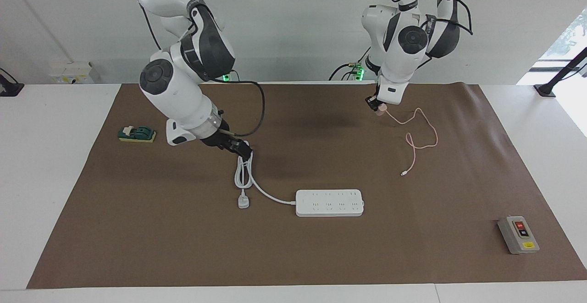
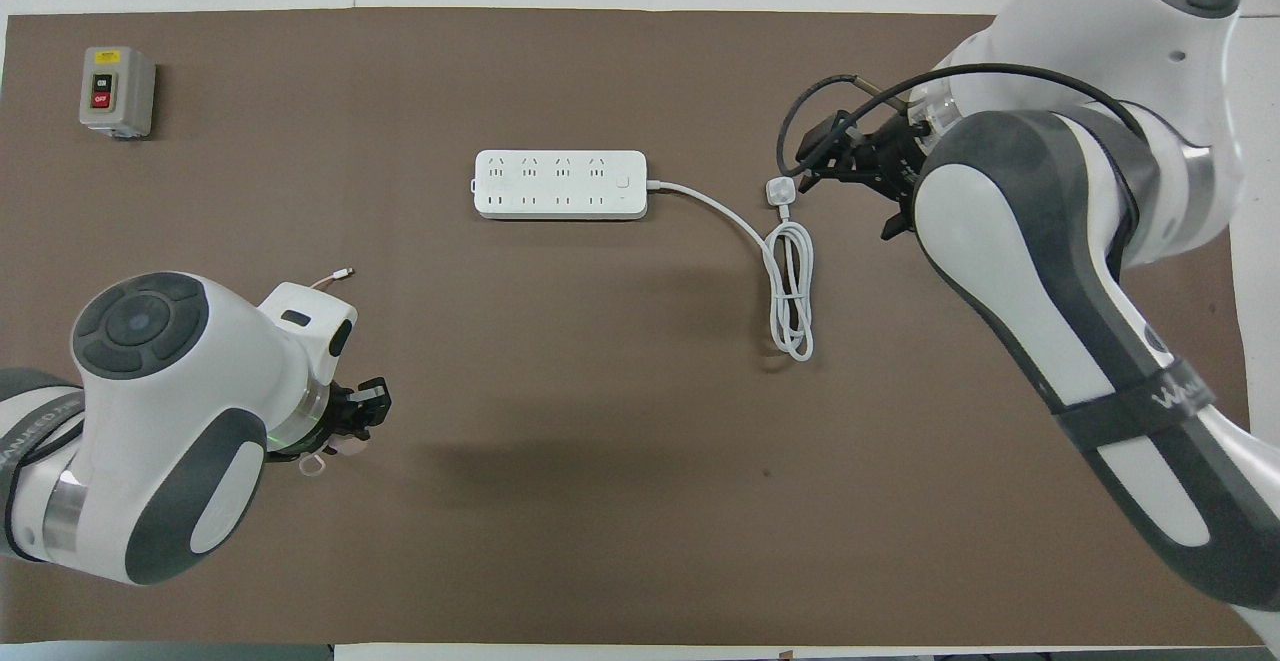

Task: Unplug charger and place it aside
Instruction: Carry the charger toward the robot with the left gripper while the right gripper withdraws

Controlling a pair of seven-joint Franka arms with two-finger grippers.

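The pale pink charger (image 1: 380, 111) is free of the white power strip (image 1: 329, 202). My left gripper (image 1: 378, 107) is shut on it and holds it low over the mat, near the robots' edge and toward the left arm's end. Its thin pink cable (image 1: 419, 145) trails over the mat to a loose tip (image 1: 403, 173). In the overhead view the left gripper (image 2: 352, 428) shows under the arm, and only the cable's tip (image 2: 344, 272), a small loop of it and part of the charger poke out. My right gripper (image 1: 239, 149) hangs over the strip's coiled white cord (image 1: 243, 174), with nothing in it.
The power strip (image 2: 560, 184) lies mid-mat with its cord and plug (image 2: 780, 191) toward the right arm's end. A grey switch box (image 1: 518, 234) sits at a mat corner away from the robots. A green and yellow block (image 1: 136, 134) lies at the mat's edge.
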